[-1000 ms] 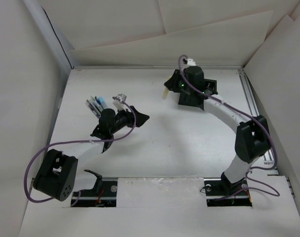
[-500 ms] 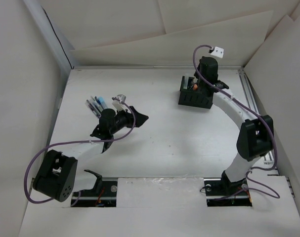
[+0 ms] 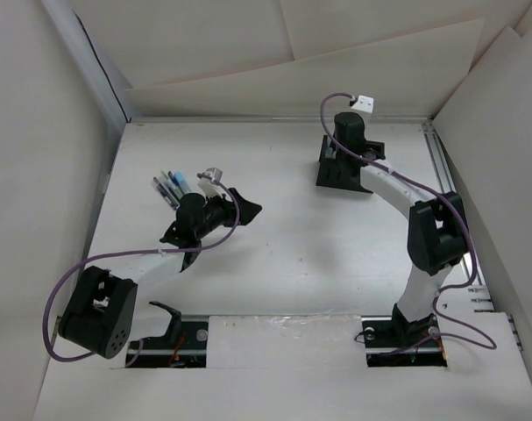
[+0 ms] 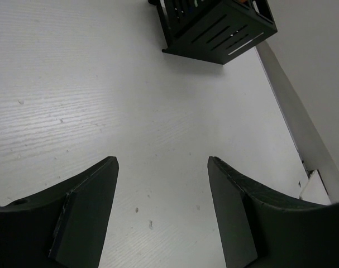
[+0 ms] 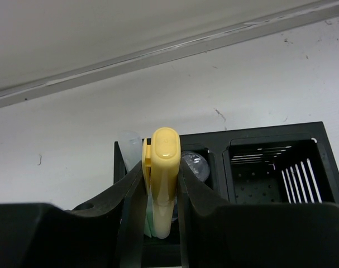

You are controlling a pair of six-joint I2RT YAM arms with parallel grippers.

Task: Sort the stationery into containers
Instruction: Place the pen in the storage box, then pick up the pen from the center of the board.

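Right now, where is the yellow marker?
In the right wrist view the yellow marker stands mid-picture, held by the right gripper, over the left compartment of the black box as that view shows it.

Soft, even light keeps the white tabletop bright in every view. Shadows are faint and diffuse, darkest beside the organizer box. The yellow pen shows a small sheen at its cap. The left tool looks slightly soft-focused near the lens.

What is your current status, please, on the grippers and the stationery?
Right gripper shut on yellow plastic marker, over part-filled compartment of black slotted organizer box. Left gripper open, empty. Blue pens unsorted, far left. Nothing in the way.
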